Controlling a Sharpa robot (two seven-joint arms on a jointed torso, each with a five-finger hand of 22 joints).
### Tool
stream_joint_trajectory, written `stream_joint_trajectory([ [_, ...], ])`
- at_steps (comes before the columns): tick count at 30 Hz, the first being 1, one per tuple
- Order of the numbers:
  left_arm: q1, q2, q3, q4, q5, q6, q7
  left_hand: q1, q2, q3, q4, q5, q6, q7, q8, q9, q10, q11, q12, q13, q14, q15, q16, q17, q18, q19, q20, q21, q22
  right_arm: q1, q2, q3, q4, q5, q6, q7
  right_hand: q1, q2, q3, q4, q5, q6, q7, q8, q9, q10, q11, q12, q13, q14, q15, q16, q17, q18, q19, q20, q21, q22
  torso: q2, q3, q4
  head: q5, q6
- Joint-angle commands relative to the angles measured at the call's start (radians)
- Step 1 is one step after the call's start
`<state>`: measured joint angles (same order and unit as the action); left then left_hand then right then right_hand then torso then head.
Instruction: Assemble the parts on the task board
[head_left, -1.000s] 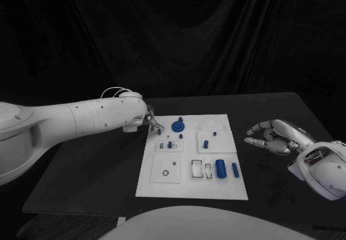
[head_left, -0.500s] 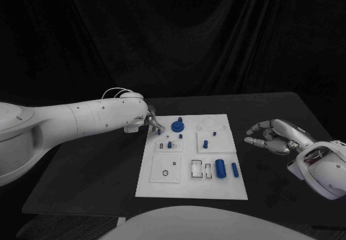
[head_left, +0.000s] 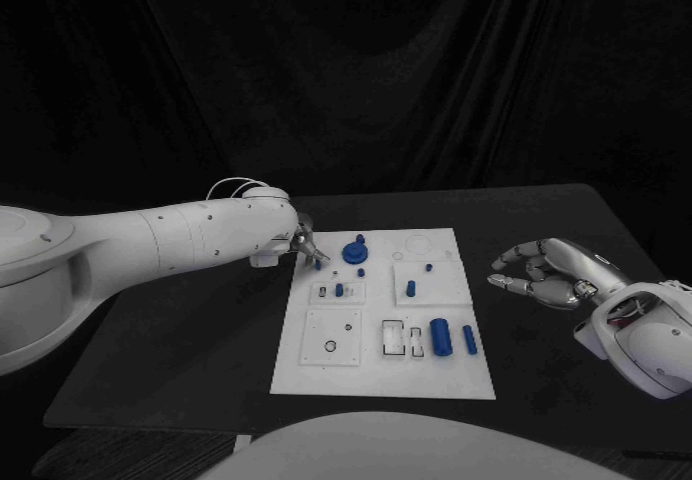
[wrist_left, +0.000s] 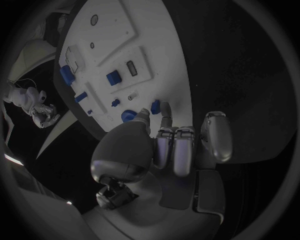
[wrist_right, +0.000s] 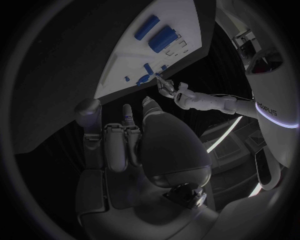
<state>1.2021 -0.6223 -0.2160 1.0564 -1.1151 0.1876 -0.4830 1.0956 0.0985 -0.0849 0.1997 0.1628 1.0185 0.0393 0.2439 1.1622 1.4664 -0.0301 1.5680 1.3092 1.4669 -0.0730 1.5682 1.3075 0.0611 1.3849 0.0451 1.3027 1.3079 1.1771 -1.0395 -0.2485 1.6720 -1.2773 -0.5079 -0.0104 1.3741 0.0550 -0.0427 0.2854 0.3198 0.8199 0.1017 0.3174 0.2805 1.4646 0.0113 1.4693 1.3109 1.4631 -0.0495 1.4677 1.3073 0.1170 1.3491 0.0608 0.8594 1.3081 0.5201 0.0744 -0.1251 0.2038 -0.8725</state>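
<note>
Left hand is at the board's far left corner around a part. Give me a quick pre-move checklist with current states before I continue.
1. Left hand has a small blue part between open thumb and finger, not yet gripped: ok.
2. Whether that part is seated in the task board or loose on it: cannot tell.
3. Right hand off the board, over the black table, holding nothing: ok.
4. Large blue cylinder and slim one lie at the board's near right, away from both hands: ok.
5. Left arm not over the other parts: ok.
</note>
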Motion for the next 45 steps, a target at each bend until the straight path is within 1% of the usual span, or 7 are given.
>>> stream_joint_trajectory([
  [1, -0.005, 0.003, 0.001, -0.001, -0.002, 0.007, 0.009, 0.018, 0.000, 0.006, -0.015, 0.017, 0.009, -0.001, -0.008, -0.003, 0.104, 0.004, 0.003, 0.262, 0.104, 0.007, 0.003, 0.263, 0.009, -0.002, 0.003, -0.008, 0.161, -0.003, -0.001, 0.001, 0.001, -0.002, 0.001, -0.002, 0.007, 0.002, 0.005, -0.002, 0.006, 0.009, 0.000, 0.002, -0.002, 0.043, -0.001, -0.004, 0.163, 0.062, -0.002, -0.003, 0.111, 0.001, 0.005, -0.001, -0.004, 0.107, 0.000, -0.0004, -0.0001, -0.003, 0.000],
  [14, -0.008, 0.004, 0.001, -0.001, -0.002, -0.028, 0.033, 0.034, -0.006, 0.061, -0.051, 0.130, 0.014, -0.008, -0.024, -0.015, 0.104, -0.002, 0.003, 0.262, 0.104, 0.002, 0.003, 0.263, 0.008, 0.003, -0.002, -0.010, 0.168, -0.003, -0.001, 0.001, -0.002, -0.002, 0.007, -0.007, 0.007, 0.002, 0.005, -0.002, 0.006, 0.009, 0.000, 0.002, -0.002, 0.043, -0.001, -0.004, 0.163, 0.062, -0.002, -0.003, 0.111, 0.001, 0.005, -0.001, -0.004, 0.107, 0.002, 0.0003, 0.0005, -0.005, 0.000],
  [23, -0.008, 0.002, 0.001, 0.000, -0.002, -0.036, 0.047, 0.042, -0.014, 0.108, -0.069, 0.164, 0.016, -0.012, -0.029, -0.018, 0.104, -0.005, 0.003, 0.262, 0.104, -0.001, 0.003, 0.263, 0.009, 0.004, -0.004, -0.014, 0.169, -0.003, 0.001, 0.001, -0.004, -0.002, 0.015, -0.012, 0.019, 0.002, 0.011, -0.006, 0.024, 0.006, 0.001, 0.000, -0.007, 0.043, 0.000, -0.006, 0.161, 0.062, -0.002, -0.005, 0.110, 0.001, 0.005, -0.001, -0.009, 0.106, 0.000, 0.0007, 0.0009, -0.003, 0.000],
  [29, -0.008, -0.001, 0.001, 0.004, -0.002, -0.040, 0.056, 0.037, -0.049, 0.238, -0.104, 0.226, 0.027, -0.019, -0.033, -0.022, 0.104, -0.010, 0.003, 0.262, 0.104, -0.005, 0.003, 0.263, 0.009, 0.005, -0.010, -0.018, 0.170, -0.006, 0.001, 0.001, -0.006, -0.002, 0.022, -0.016, 0.032, 0.004, 0.019, -0.009, 0.052, 0.007, 0.001, -0.001, -0.011, 0.042, 0.000, -0.008, 0.159, 0.061, -0.002, -0.007, 0.107, 0.001, 0.005, -0.001, -0.012, 0.106, 0.000, 0.0001, 0.0006, -0.002, 0.000],
  [33, -0.008, -0.004, 0.001, 0.008, -0.002, -0.044, 0.060, -0.024, -0.127, 0.489, -0.167, 0.273, 0.033, -0.016, -0.032, -0.015, 0.104, -0.010, 0.003, 0.262, 0.104, -0.006, 0.003, 0.263, 0.009, 0.006, -0.013, -0.022, 0.170, -0.007, 0.000, 0.001, -0.006, -0.002, 0.026, -0.019, 0.039, 0.004, 0.023, -0.010, 0.069, 0.008, 0.001, -0.001, -0.013, 0.042, 0.000, -0.009, 0.158, 0.061, -0.002, -0.007, 0.107, 0.002, 0.004, 0.000, -0.015, 0.105, 0.000, 0.0007, 0.0007, -0.001, 0.000],
  [37, -0.008, -0.011, 0.001, 0.022, -0.002, -0.056, 0.060, -0.045, -0.156, 0.625, -0.240, 0.286, 0.025, -0.013, -0.028, 0.001, 0.104, -0.010, 0.003, 0.262, 0.104, -0.007, 0.003, 0.263, 0.009, 0.008, -0.012, -0.022, 0.171, -0.008, -0.001, 0.001, -0.006, -0.002, 0.028, -0.022, 0.043, 0.004, 0.026, -0.011, 0.077, 0.008, 0.001, -0.001, -0.014, 0.041, 0.000, -0.010, 0.157, 0.061, -0.002, -0.008, 0.106, 0.002, 0.003, -0.001, -0.018, 0.105, 0.001, 0.0001, 0.0003, 0.000, 0.000],
  [45, -0.008, -0.043, 0.001, 0.081, -0.002, -0.102, 0.024, -0.062, -0.164, 0.679, -0.273, 0.294, 0.024, -0.010, -0.024, 0.012, 0.104, -0.008, 0.003, 0.262, 0.104, -0.006, 0.003, 0.263, 0.007, 0.012, -0.010, -0.018, 0.172, -0.008, -0.003, 0.001, -0.004, -0.002, 0.032, -0.027, 0.055, 0.002, 0.034, -0.015, 0.100, 0.003, 0.002, -0.004, -0.019, 0.039, 0.000, -0.013, 0.155, 0.060, -0.002, -0.010, 0.104, 0.002, 0.003, -0.001, -0.020, 0.105, 0.000, 0.0011, -0.0010, 0.003, 0.000],
])
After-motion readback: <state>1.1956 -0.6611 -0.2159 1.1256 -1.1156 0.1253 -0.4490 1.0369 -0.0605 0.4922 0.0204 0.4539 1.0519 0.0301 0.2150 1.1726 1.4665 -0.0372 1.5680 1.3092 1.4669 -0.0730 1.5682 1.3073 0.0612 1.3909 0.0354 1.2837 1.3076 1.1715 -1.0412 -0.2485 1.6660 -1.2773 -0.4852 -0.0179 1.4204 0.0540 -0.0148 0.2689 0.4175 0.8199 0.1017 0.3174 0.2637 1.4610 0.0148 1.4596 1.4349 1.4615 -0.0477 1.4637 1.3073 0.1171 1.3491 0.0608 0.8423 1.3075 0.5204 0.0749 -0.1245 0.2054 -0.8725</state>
